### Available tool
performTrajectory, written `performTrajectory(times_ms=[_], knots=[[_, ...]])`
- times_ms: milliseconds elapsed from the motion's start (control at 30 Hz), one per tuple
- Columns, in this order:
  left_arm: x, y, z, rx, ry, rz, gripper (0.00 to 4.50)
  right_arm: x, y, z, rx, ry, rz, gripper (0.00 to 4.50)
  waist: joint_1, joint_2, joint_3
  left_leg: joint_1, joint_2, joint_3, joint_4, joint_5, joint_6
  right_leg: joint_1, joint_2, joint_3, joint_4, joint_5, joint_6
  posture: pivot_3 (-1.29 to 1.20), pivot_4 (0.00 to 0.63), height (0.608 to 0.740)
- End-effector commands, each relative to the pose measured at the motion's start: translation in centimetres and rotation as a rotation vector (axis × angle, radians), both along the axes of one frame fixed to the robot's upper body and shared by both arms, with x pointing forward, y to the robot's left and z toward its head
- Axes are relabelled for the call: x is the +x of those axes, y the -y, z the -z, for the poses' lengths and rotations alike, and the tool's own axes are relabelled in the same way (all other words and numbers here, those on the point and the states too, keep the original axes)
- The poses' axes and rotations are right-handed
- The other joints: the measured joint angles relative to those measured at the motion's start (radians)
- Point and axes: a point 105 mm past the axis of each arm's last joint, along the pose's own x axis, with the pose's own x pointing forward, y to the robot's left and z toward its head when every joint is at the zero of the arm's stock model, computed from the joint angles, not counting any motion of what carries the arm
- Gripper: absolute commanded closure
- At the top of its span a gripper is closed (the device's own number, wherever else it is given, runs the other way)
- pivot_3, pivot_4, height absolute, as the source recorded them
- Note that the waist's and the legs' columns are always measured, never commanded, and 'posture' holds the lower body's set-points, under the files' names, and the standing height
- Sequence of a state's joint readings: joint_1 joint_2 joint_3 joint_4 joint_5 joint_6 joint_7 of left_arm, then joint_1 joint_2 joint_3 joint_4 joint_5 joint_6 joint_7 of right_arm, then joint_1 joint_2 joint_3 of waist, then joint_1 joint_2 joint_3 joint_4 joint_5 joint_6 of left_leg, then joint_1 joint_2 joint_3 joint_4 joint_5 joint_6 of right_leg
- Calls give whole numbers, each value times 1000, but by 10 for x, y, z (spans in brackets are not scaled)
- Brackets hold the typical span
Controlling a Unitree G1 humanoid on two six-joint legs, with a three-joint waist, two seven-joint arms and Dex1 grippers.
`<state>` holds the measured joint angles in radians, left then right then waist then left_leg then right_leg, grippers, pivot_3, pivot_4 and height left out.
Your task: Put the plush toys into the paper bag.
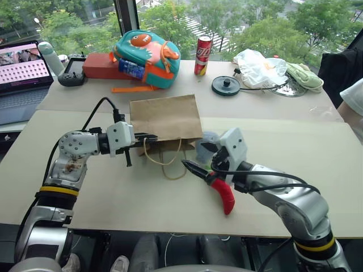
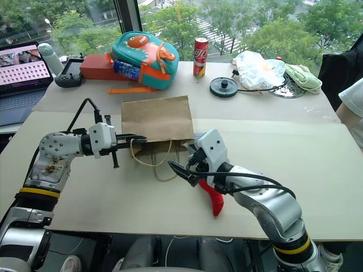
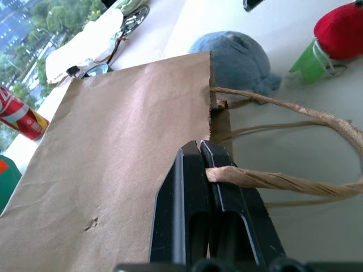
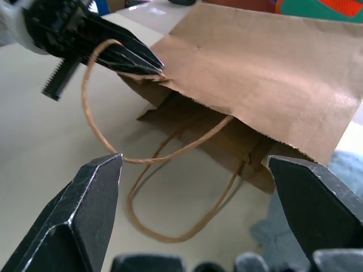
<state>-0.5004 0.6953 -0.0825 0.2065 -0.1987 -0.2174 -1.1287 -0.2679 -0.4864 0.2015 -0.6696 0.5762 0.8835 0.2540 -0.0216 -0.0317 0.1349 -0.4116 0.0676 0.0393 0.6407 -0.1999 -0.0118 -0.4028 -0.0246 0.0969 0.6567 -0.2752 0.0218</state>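
So it's a beige table (image 1: 317, 170), two boards pushed together with a seam across. On the near board: brown paper bag (image 1: 165, 117) lying flat, mouth and cord handles toward the robot, a fuzzy grey-blue ball (image 3: 241, 59) just beside its corner, and a red chili plush (image 1: 224, 195) nearer the front edge. Far board has a teal dinosaur backpack (image 1: 148, 50), red can (image 1: 202, 55), white plastic bag (image 1: 260, 66), black round lid (image 1: 226, 85); laptop (image 1: 21, 76) off the table's left edge.

Office-like test room: laptop (image 1: 22, 79), cluttered table (image 1: 317, 147), treetop windows (image 1: 272, 22).
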Motion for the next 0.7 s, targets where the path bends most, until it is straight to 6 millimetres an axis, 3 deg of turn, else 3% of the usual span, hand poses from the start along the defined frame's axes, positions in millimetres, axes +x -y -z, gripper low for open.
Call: performTrajectory(times_ms=[33,200,333,667,700], knots=[[4,-12,-21,-12,50,-43,4439,0,0,-6,2,33,2,0,1,0,0,0,0,0,0,0,0,0,0,0,0,0,0,0,150,728],[9,-21,-24,-10,44,-65,4439,6,-3,-5,12,23,10,0,3,0,0,-1,0,0,0,0,0,-1,0,0,0,0,-1,0,150,728],[10,-20,-31,-84,-4,-72,4500,22,-12,-3,15,31,41,974,1,0,0,-1,0,0,0,0,0,-1,1,0,0,0,-1,0,150,728],[11,-9,-43,-161,-42,-57,4500,51,-41,6,8,34,78,4467,3,0,0,-3,0,0,0,0,1,-3,1,0,-1,0,-1,0,150,728],[11,-7,-46,-179,-47,-55,4500,53,-43,7,5,36,83,4488,3,0,0,-3,0,0,0,0,1,-3,1,0,-1,0,-1,0,150,728]])
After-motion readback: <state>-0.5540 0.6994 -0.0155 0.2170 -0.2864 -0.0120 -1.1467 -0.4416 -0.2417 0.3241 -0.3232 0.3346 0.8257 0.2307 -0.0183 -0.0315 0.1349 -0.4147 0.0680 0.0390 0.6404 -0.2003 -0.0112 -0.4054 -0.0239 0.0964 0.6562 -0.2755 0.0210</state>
